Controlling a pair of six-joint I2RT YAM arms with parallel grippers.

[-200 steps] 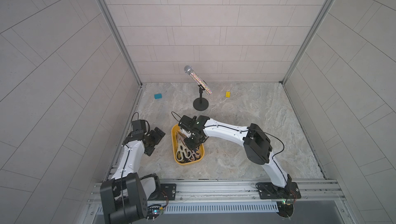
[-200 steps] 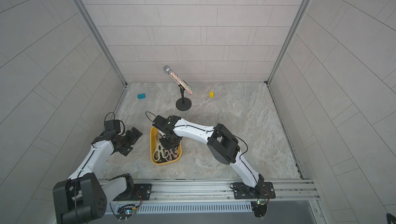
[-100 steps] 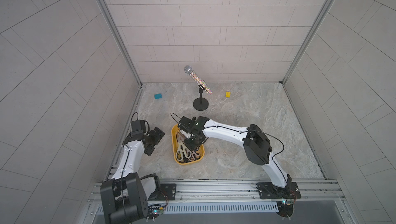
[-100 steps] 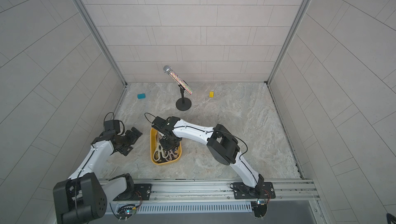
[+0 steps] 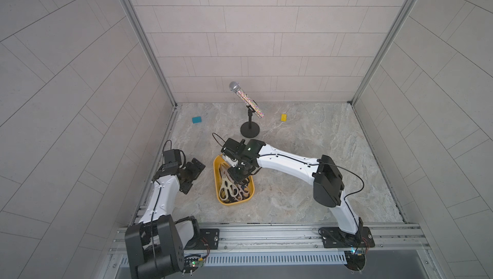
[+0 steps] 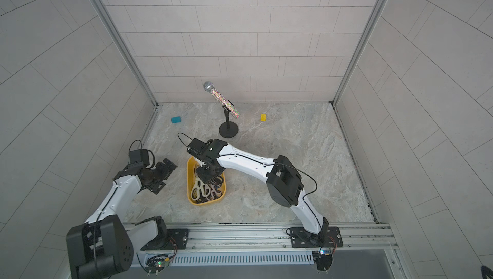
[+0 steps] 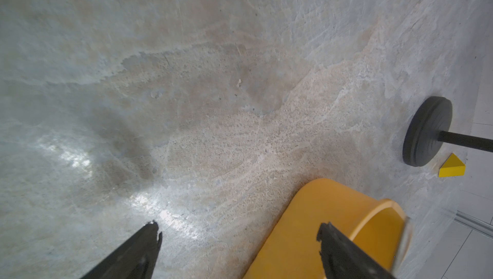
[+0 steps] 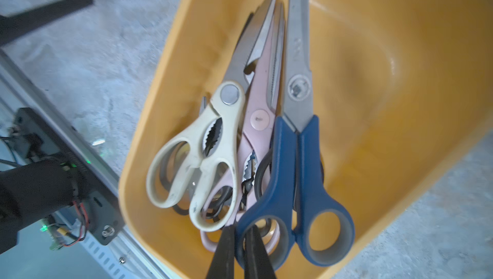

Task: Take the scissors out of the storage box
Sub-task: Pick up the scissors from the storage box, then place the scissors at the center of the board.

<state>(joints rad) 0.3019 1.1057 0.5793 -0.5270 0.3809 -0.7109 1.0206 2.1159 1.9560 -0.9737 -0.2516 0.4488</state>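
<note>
The marble table [image 5: 306, 184] offers open room to the right of the storage box [image 5: 216, 184]. Inside the box the scissors [image 5: 232, 189] are heaped, handles toward the rail. The left gripper [image 7: 237, 233] is spread wide and empty beside the box's outer wall. The right gripper [image 8: 238, 251] is clenched on the blue scissors [image 8: 296, 157], one finger inside a handle ring and one outside. The cream pair [image 8: 226, 120] lies just beside.

Even, soft overhead light, faint shadows. Glare patch on counter [image 7: 213, 77] in left wrist view. Scissors [image 8: 256, 120] mostly sharp in right wrist view. Top views stay straight at edges.
</note>
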